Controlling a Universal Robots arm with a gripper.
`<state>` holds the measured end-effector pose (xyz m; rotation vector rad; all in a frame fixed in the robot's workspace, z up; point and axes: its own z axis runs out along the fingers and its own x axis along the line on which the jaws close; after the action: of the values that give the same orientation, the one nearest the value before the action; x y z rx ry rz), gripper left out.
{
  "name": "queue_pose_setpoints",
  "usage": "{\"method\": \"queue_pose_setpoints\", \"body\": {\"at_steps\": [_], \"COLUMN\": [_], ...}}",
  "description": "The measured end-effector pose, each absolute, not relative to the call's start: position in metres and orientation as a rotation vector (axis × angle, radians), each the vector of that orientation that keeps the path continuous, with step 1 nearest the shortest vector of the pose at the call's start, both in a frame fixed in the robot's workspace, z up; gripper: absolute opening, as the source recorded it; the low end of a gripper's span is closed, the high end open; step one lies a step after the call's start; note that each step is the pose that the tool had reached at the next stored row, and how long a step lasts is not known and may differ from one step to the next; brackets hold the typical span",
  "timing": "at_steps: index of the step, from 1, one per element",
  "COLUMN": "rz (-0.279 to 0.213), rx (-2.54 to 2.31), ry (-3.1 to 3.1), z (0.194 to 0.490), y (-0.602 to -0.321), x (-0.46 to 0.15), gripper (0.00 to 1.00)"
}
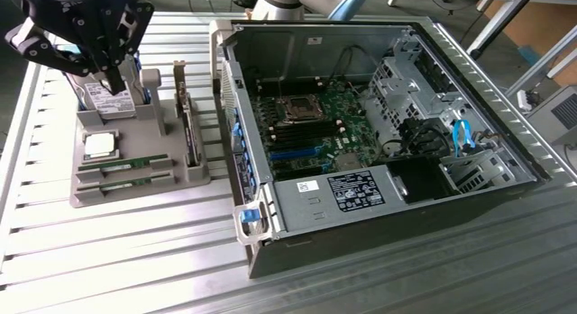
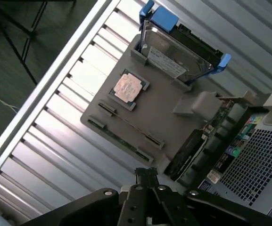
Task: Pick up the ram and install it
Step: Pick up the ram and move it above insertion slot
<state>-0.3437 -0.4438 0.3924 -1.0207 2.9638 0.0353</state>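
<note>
1. The gripper (image 1: 115, 86) hangs over the far end of a grey tray (image 1: 135, 135), above the hard drive (image 1: 113, 103) that stands there in its blue carrier; the jaws are together and hold nothing.
2. In the wrist view the gripper (image 2: 146, 173) shows its fingertips pressed to each other, well above the tray (image 2: 164, 110).
3. Two green ram sticks stand on edge in parallel slots at the tray's near end: the ram nearer the processor (image 1: 121, 165) and the second ram (image 1: 121, 184) just beside it; I cannot tell which of the two is the task's own.
4. A processor (image 1: 99, 145) sits between the sticks and the hard drive; the gripper is apart from both sticks.
5. An upright expansion card (image 1: 186, 125) stands at the tray's edge towards the exterior view's right.
6. The open computer case (image 1: 298, 199) lies just beside the tray on the slatted metal table (image 1: 108, 260); its motherboard (image 1: 311, 125) faces up.
</note>
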Motion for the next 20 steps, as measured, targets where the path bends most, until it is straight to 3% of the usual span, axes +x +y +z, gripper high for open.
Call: {"method": "queue_pose_setpoints", "body": {"at_steps": [20], "rz": [0.008], "rx": [-2.045], "ry": [2.394], "z": [0.391], "y": [-0.4438], "x": [-0.3437], "gripper": [0.11]}}
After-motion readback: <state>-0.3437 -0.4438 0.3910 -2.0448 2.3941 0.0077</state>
